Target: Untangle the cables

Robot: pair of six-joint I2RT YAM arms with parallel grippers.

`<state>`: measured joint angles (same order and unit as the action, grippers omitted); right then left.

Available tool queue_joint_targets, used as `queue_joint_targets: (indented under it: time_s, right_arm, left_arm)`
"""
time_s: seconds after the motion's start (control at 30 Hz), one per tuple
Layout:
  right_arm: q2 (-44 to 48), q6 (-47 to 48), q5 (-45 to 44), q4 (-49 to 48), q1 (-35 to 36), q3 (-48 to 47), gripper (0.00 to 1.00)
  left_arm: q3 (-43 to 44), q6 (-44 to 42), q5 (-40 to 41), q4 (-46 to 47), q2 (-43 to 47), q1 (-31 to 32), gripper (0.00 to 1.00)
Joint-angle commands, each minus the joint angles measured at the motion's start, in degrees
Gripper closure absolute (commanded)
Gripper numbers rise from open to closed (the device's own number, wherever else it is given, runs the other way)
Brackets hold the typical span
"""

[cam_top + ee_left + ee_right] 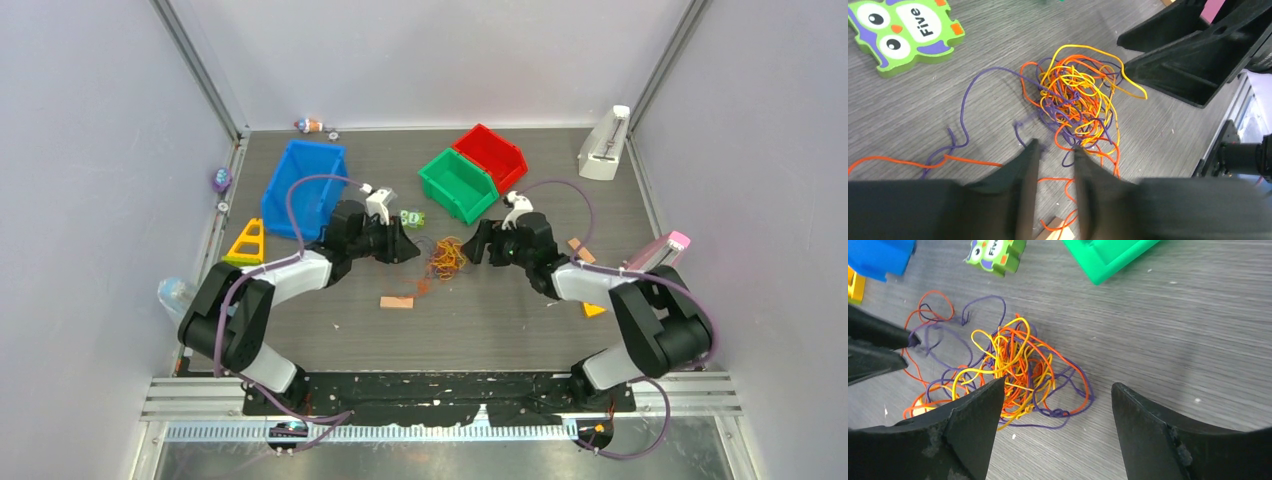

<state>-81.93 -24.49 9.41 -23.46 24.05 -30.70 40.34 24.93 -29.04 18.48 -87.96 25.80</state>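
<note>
The left gripper point(1054, 146) hangs low over the table point(500, 320) with its jaws parted by only a narrow gap. Bare tabletop shows between the fingers and no strand is visibly pinched there. A loose purple strand lies right at its tips, and an orange one crosses under the gap, closer to the wrist. Whether either touches a finger cannot be told.

Just ahead of those tips, and a little to their right, sit the cables point(1078, 95). They form a dense ball of orange, yellow and purple loops piled over one another. A few tails have come free. A purple one curls off to the left of the left gripper's fingers, and a long orange one runs further left along the table. Beyond them, far ahead and left of the fingers, lies a green owl puzzle piece point(903, 30).

On the far side of the ball the right gripper point(1058, 385) faces it with its jaws spread wide and nothing in them. The tangle sits ahead of its left finger, partly inside the gap. The green bin point(1103, 255) is further ahead.

Judged from this, the task is at an early stage. A couple of strand ends are loosened, but the core is one knot, no colour is separated out, and nearly all the pulling apart is left.
</note>
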Motion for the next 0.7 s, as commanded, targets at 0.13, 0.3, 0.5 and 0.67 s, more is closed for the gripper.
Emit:
queue_joint_targets:
  time_s: [0.13, 0.3, 0.5, 0.67]
  right_arm:
    - [-8.9, 1.5, 5.8, 3.9, 4.5, -8.7, 0.17]
    - [-14.6, 1.8, 6.9, 6.8, 6.8, -13.3, 0.32]
    - [-16.9, 1.4, 9.2, 7.5, 7.6, -14.8, 0.73]
    - [-14.0, 1.2, 9.4, 4.7, 7.7, -12.7, 0.94]
  left_arm:
    - [6.7, -6.0, 8.0, -10.0, -1.5, 5.1, 0.3]
    - [10.7, -5.9, 7.4, -12.9, -6.3, 6.5, 0.27]
    - [16.0, -5.5, 6.1, -18.2, -12.8, 6.6, 0.31]
    - [18.6, -4.9, 6.7, -22.0, -15.7, 6.6, 0.34]
